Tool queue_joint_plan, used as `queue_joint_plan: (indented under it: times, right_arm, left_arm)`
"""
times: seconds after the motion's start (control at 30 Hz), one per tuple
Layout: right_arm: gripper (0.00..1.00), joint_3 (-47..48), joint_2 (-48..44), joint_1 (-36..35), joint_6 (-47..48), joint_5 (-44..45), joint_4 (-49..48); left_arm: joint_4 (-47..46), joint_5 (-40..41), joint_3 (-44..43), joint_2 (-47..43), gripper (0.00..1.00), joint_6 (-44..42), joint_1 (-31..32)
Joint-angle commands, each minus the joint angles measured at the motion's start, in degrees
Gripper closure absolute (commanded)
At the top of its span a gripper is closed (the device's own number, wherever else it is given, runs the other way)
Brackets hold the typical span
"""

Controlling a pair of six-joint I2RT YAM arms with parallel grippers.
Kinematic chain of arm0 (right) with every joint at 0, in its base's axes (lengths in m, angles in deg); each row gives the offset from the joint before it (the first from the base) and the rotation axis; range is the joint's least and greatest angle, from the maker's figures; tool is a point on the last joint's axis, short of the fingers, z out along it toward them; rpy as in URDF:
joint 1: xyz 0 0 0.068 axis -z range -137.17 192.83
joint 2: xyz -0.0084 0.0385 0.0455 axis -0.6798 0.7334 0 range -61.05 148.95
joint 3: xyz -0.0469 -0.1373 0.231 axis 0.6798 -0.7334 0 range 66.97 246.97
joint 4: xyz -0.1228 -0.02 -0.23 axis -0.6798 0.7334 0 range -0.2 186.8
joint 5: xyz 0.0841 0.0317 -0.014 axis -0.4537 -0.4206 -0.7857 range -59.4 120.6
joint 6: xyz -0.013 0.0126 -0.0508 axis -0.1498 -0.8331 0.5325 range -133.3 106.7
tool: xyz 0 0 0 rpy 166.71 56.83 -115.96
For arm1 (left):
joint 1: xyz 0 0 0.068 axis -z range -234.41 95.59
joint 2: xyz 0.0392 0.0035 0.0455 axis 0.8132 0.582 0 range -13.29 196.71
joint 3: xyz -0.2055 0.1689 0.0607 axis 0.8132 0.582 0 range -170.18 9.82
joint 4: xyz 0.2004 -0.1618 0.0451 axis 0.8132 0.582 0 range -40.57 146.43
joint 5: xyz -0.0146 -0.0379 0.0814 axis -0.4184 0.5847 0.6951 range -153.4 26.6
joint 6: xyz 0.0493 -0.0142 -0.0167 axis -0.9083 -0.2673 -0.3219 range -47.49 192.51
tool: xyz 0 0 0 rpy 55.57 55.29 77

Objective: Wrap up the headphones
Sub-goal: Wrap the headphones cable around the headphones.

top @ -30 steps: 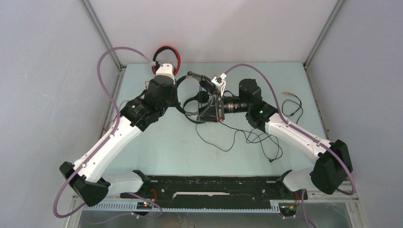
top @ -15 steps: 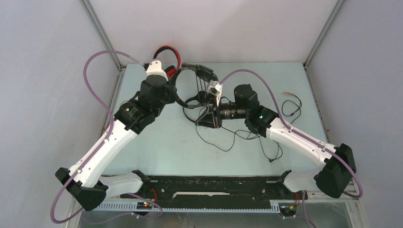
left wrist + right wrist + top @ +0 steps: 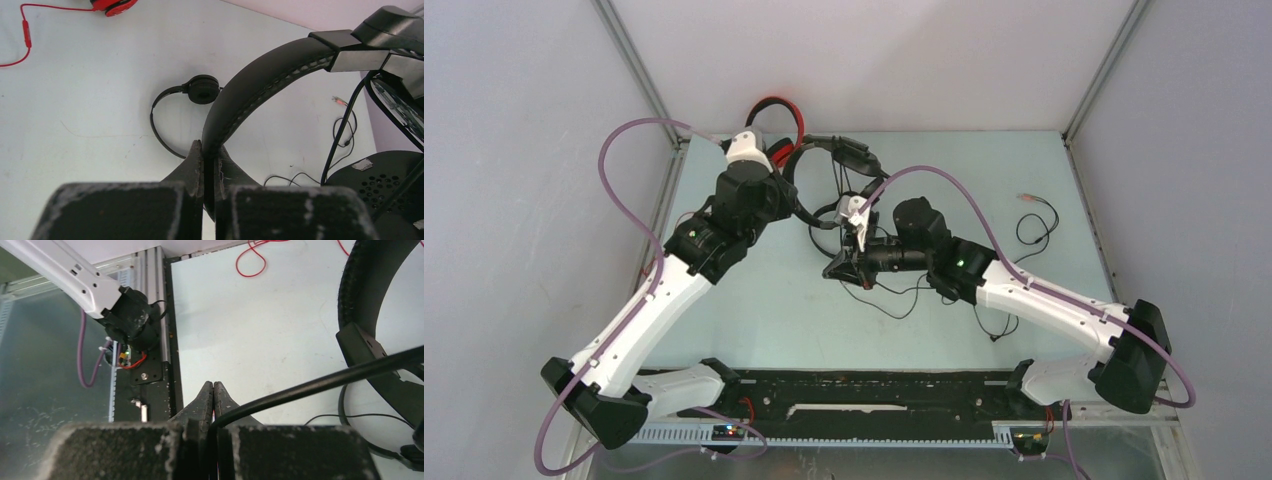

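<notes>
Table (image 3: 754, 310) with a black headset (image 3: 260, 80) held up over its middle
The red headset (image 3: 114, 4) sits at the far left corner and a second black headset (image 3: 202, 90) lies flat mid-table. The left gripper (image 3: 209, 150) is clamped on the raised headband, the right gripper (image 3: 213, 387) pinched on a thin black cable (image 3: 320, 385).

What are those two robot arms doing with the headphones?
They are wrapping up headphones. The left gripper is shut on the headband of a big black headset and holds it above the table. The right gripper is shut on a black cable, probably that headset's, to wind it. A smaller black headset and a red headset wait nearby, untouched.
</notes>
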Motion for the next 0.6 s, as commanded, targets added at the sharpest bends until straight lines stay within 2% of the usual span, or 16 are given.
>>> queue_joint_plan:
  times: [0.0,0.13,0.57]
  right_arm:
    - [1.0,2.3,1.5,-1.3,3.0,4.9,1.5]
    - [1.0,2.3,1.7,-1.4,4.5,7.9,1.4]
    - [1.0,2.3,3.8,-4.8,8.1,9.0,-0.7]
  left_arm:
    - [-7.0,-1.2,0.1,-1.8,1.0,3.8,-0.8]
    - [-7.6,-1.7,0.7,-1.6,1.0,4.2,-1.0]
    - [-10.0,-5.6,1.1,-0.4,1.0,5.2,-1.7]
